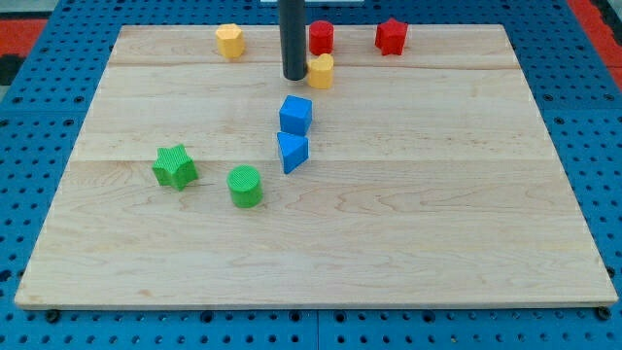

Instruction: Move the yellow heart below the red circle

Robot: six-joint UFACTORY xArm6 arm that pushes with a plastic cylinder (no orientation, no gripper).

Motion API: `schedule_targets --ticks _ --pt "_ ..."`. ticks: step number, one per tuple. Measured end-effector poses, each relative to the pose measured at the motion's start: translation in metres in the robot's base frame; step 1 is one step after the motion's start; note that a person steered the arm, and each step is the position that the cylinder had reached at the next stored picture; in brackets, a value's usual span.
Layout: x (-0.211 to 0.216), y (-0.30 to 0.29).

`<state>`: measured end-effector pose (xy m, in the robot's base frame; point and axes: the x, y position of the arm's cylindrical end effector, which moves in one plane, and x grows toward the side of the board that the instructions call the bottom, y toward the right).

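- Overall, the wooden board fills most of the frame, and its blocks sit in the upper and middle-left parts; going from the left edge rightward:
- A green star-shaped plastic block lies at centre left, with a green cylinder block just to its right and slightly lower.
- A yellow hexagonal block sits at the upper left of centre, near the board's top edge.
- A blue cube and a blue triangular block stand stacked in the picture's middle, the triangle directly beneath the cube and almost touching it.
- My tip, the lower end of the dark rod, rests on the board at top centre, touching or nearly touching the left side of the yellow heart-shaped block. There is no claw on this arm, so nothing is spread or pinching.
- The yellow heart sits immediately below the red circle block, close to it, so the goal looks essentially met.
- A red star-shaped block lies at the upper right, well apart from the heart.
- Risks, as I judge them: pushing further right would slide the heart out from under the circle, toward the red star's side; an upward push would ram it into the circle and shift that block; a downward sweep could clip the blue cube.
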<state>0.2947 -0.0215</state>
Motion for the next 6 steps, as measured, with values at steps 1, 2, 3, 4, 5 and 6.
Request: schedule_targets --ticks 1,2,3,4,5,6 --pt "0.0 -0.063" --pt "-0.007 -0.128" --pt "-0.005 -0.182" --pt "-0.007 -0.192" --pt "-0.008 -0.192" --pt "-0.008 -0.193"
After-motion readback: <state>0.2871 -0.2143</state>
